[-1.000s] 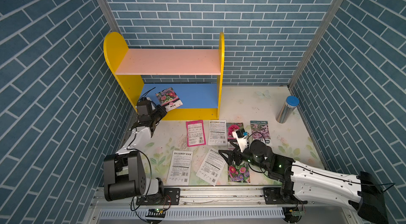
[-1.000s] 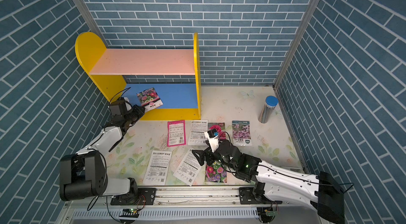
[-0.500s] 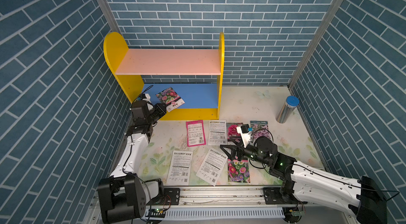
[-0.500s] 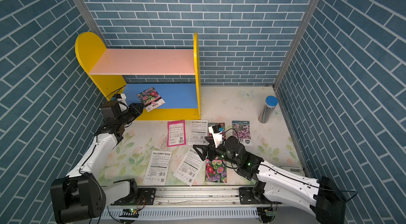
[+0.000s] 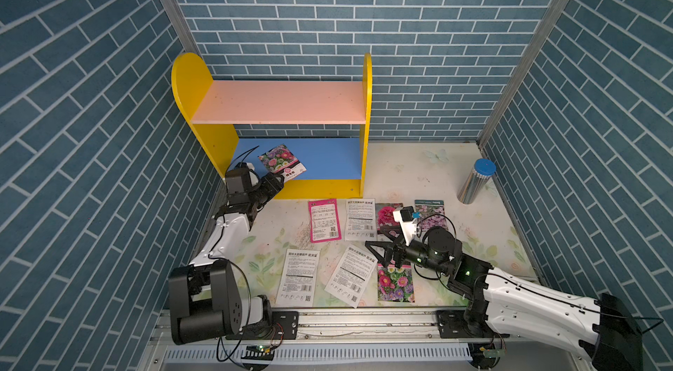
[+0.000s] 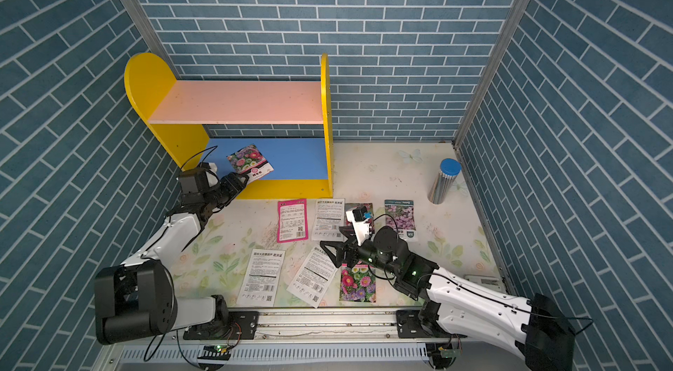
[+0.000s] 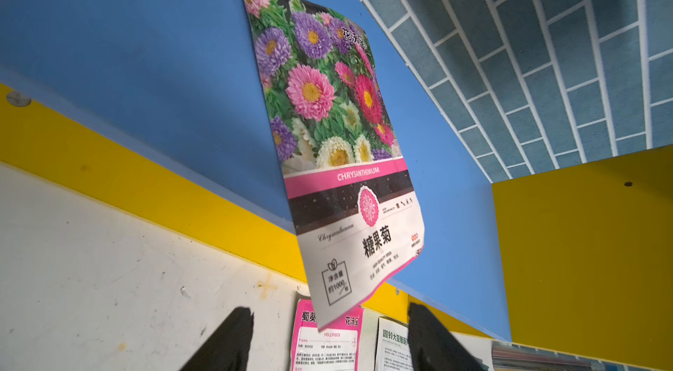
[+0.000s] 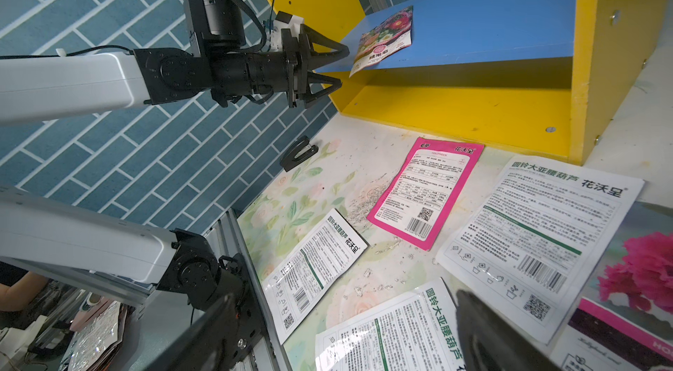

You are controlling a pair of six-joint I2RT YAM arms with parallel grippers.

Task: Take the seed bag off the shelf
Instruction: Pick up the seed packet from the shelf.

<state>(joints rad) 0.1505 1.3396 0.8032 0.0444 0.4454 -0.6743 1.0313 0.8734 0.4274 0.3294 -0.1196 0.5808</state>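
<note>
CHRYSANTHEMUM is written on a pink band across the seed bag [image 7: 327,132], under a picture of flowers. HOLLYHOCK is printed on a pink bag [image 8: 426,187] lying on the counter [image 5: 418,176]. The seed bag is laid on the blue lower board [image 5: 327,158] of the shelf [image 5: 276,101], at the near left, with one corner poking over the near edge. The left pincer [image 8: 344,66] is held open just in front of that corner, and nothing is gripped. A second ago it was closed. The right pincer [image 5: 373,256] is spread wide above the counter bags, with nothing in it.
</note>
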